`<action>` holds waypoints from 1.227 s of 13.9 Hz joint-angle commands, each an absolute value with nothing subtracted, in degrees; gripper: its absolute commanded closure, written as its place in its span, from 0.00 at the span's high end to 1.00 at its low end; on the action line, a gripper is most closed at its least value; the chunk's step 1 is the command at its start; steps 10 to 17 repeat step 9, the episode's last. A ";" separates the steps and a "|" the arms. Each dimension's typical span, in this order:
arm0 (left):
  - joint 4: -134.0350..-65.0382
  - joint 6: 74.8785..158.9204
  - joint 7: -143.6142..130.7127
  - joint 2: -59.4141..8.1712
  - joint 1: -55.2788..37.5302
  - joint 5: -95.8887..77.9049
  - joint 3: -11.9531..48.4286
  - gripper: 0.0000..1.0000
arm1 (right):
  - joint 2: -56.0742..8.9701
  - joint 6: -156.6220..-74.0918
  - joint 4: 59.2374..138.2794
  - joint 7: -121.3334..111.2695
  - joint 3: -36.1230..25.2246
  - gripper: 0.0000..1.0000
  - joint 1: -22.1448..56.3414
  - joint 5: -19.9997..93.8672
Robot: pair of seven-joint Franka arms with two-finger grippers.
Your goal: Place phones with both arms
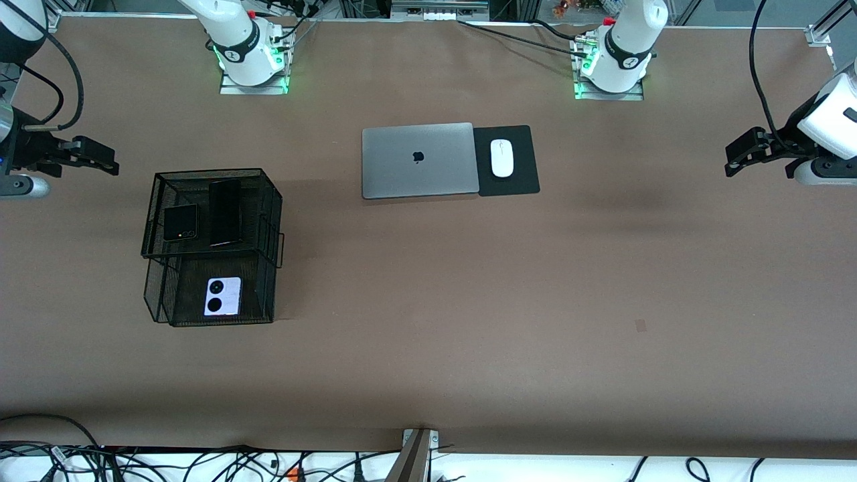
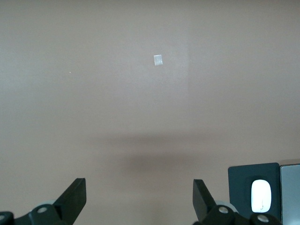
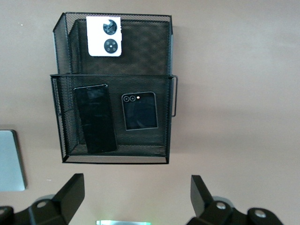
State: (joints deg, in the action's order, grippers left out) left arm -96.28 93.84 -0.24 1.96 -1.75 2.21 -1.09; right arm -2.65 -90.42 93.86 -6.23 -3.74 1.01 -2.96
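A black wire rack (image 1: pixel 258 294) with two tiers stands toward the right arm's end of the table. Its upper tier holds the small squarish black phone (image 1: pixel 180 223) and the long slim black slab (image 1: pixel 225 212), side by side. Its lower tier holds the lilac-white phone (image 1: pixel 222 296) with two round black lenses. The right wrist view shows the rack (image 3: pixel 112 75), the white phone (image 3: pixel 104 36), the slab (image 3: pixel 96 118) and the small black phone (image 3: pixel 139 111). My right gripper (image 1: pixel 100 157) (image 3: pixel 136 197) is open and empty, over bare table beside the rack. My left gripper (image 1: pixel 740 157) (image 2: pixel 139 199) is open and empty over bare table at the left arm's end.
A closed silver laptop (image 1: pixel 417 161) lies mid-table, with a white mouse (image 1: pixel 501 158) on a black pad (image 1: pixel 519 181) beside it. The mouse (image 2: pixel 261 195) also shows in the left wrist view. A small tape mark (image 1: pixel 641 325) is on the brown tabletop.
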 commanded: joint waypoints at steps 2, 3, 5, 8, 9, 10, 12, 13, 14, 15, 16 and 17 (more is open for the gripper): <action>-94.66 92.55 0.53 1.41 -1.58 1.49 -0.97 1.00 | -1.58 -89.39 94.31 -4.83 -2.37 1.00 -0.09 -3.96; -94.66 92.55 0.53 1.41 -1.58 1.49 -0.97 1.00 | -1.67 -89.38 94.31 -4.83 -2.37 1.00 -0.09 -3.87; -94.66 92.55 0.53 1.41 -1.58 1.49 -0.97 1.00 | -1.67 -89.30 94.31 -4.66 -2.37 1.00 0.09 -3.78; -94.66 92.55 0.27 1.41 -1.67 1.49 -0.97 1.00 | -1.67 -89.30 94.13 -3.78 -2.37 1.00 0.09 -3.43; -94.66 92.55 0.18 1.41 -1.58 1.49 -0.97 1.00 | -1.67 -89.30 94.04 -3.78 -2.37 1.00 0.09 -3.43; -94.66 92.55 0.18 1.41 -1.58 1.49 -0.97 1.00 | -1.67 -89.30 94.04 -3.78 -2.37 1.00 0.09 -3.43; -94.66 92.55 0.18 1.41 -1.58 1.49 -0.97 1.00 | -1.67 -89.30 94.04 -3.78 -2.37 1.00 0.09 -3.43; -94.66 92.55 0.18 1.41 -1.58 1.49 -0.97 1.00 | -1.67 -89.30 94.04 -3.78 -2.37 1.00 0.09 -3.43; -94.66 92.55 0.18 1.41 -1.58 1.49 -0.97 1.00 | -1.67 -89.30 94.04 -3.78 -2.37 1.00 0.09 -3.43; -94.66 92.55 0.18 1.41 -1.58 1.49 -0.97 1.00 | -1.67 -89.30 94.04 -3.78 -2.37 1.00 0.09 -3.43; -94.66 92.55 0.18 1.41 -1.58 1.49 -0.97 1.00 | -1.67 -89.30 94.04 -3.78 -2.37 1.00 0.09 -3.43; -94.66 92.55 0.18 1.41 -1.58 1.49 -0.97 1.00 | -1.67 -89.30 94.04 -3.78 -2.37 1.00 0.09 -3.43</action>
